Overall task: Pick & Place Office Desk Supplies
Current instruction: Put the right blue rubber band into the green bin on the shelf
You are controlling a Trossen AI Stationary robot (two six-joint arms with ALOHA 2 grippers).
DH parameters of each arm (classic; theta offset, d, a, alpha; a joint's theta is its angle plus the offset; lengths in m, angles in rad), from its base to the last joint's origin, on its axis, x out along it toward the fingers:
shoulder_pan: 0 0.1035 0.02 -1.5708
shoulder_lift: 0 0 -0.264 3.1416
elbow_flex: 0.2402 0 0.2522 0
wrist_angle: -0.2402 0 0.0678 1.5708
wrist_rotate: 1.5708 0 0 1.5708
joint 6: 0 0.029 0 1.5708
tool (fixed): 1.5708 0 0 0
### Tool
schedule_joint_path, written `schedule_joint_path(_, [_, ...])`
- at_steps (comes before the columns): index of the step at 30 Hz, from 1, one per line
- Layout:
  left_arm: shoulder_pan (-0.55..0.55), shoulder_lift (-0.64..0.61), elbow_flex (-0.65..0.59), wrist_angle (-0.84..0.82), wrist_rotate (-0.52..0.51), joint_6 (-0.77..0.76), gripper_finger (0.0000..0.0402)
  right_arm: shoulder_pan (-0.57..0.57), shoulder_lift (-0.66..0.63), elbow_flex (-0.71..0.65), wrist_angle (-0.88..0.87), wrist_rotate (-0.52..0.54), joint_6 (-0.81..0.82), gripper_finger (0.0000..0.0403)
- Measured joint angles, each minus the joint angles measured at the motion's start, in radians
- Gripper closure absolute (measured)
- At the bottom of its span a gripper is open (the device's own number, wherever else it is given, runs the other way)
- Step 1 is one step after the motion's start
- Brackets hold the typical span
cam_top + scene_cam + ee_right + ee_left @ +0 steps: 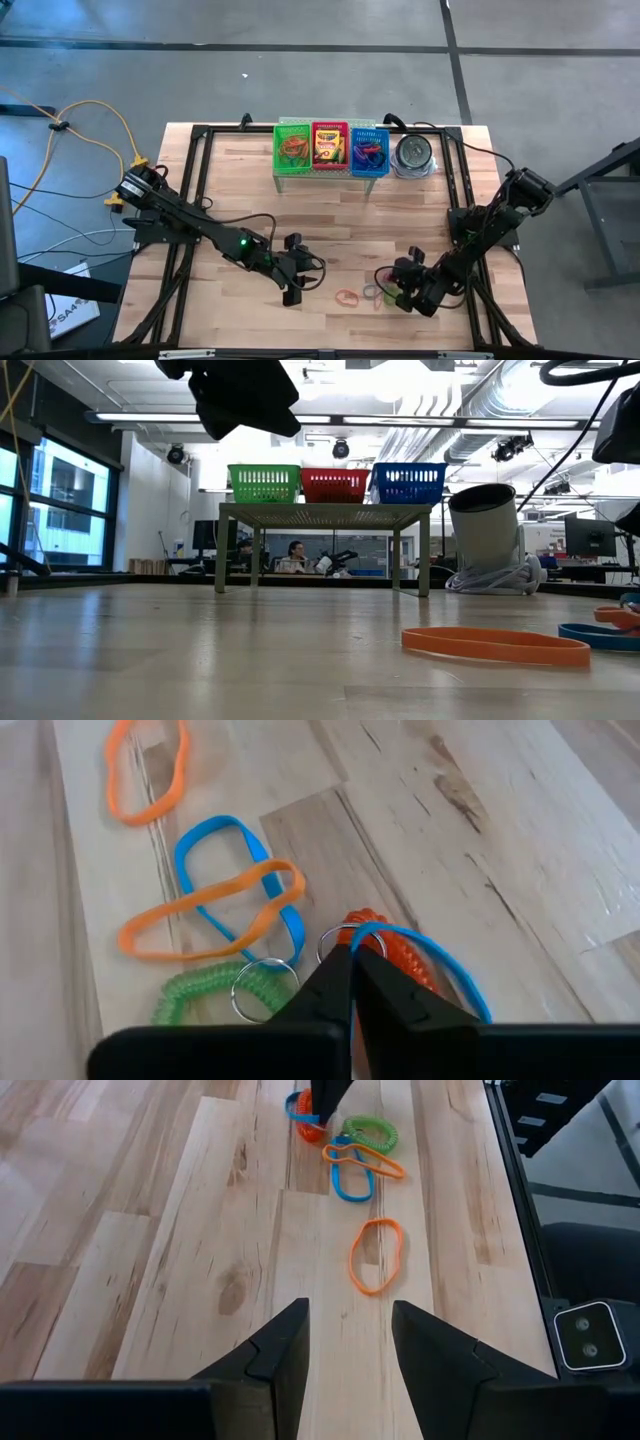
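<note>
Right end effector [352,970] pinched closed on blue band [440,970]; left end effector [348,1340] open nearby.

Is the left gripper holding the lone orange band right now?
No: the left gripper is open and empty, with the lone orange band lying flat on the table ahead of it.

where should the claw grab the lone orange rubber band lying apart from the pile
Take the lone orange band across one long side of its oval, coming straight down. It lies flat on the table, apart from the tangled pile, so one finger can drop inside the loop. The open left claw already faces it.
</note>
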Motion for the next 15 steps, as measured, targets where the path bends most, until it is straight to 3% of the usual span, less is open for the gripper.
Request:
schedule_joint_path(11, [0.000,0.000,0.000,0.003,-0.004,0.016,0.0261,0.010,0.000,0.054,-0.004,0.062,-0.092,0.0401])
schedule_joint_path(15, [-0.002,0.017,-0.001,0.037,-0.066,0.039,0.0261,0.010,-0.011,0.140,-0.028,0.100,-0.175,0.0401])
